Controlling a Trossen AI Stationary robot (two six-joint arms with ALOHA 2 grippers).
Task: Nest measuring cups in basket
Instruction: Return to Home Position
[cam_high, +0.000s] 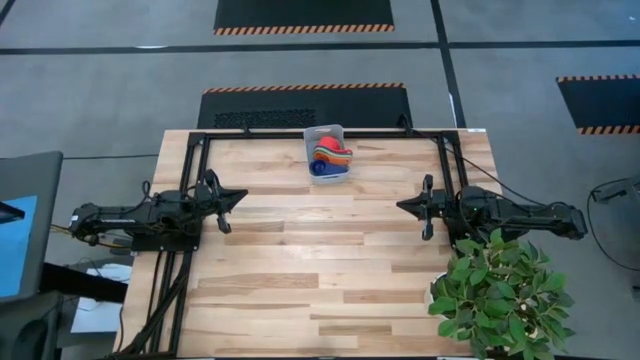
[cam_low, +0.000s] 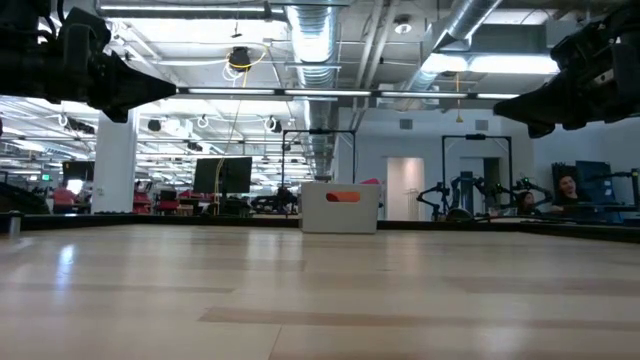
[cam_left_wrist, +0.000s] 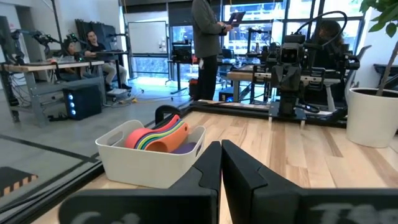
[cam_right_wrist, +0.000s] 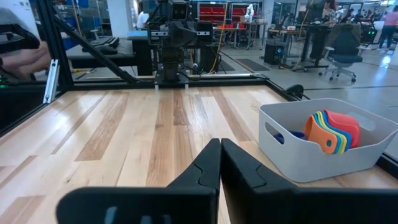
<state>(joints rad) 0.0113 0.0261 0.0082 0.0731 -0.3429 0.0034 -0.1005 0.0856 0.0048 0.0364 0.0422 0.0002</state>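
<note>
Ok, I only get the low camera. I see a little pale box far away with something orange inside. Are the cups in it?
Observer: From above, the colourful round plastic measuring cups sit nested inside the small pale translucent plastic basket, with none outside it.
Operator: Is a robot hand holding one?
Observer: No. The wrist cameras show the left end effector and right end effector shut and empty.
Operator: Is anything else around?
Observer: A leafy green potted plant stands beside the right arm.
</note>
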